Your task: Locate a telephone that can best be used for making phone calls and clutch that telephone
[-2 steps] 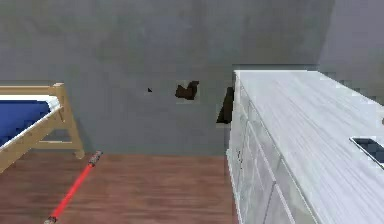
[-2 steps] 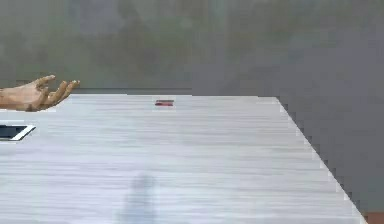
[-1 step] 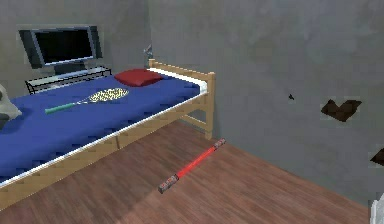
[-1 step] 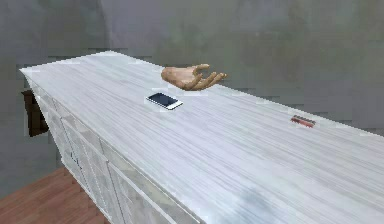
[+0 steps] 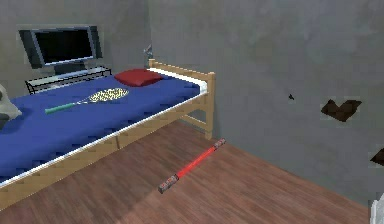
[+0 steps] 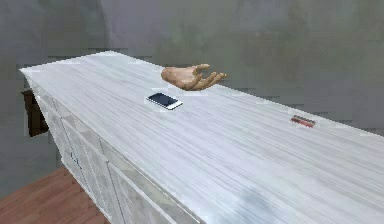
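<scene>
Lying flat on pale counter (image 6: 235, 150), telephone (image 6: 164, 100) near hand sculpture (image 6: 193, 77) (pincer state cannot be told)

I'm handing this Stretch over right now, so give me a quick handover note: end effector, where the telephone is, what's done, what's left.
End effector: its state, and whether it holds anything, cannot be told from these pictures.
Things: the telephone, a flat white handset, lies on the long white dresser in the arm side view, beside a tan hand-shaped sculpture and apart from it.
Done: the telephone looks located, on the arm's side.
Left: reach out, clutch the telephone and lift it clear of the dresser.
</scene>
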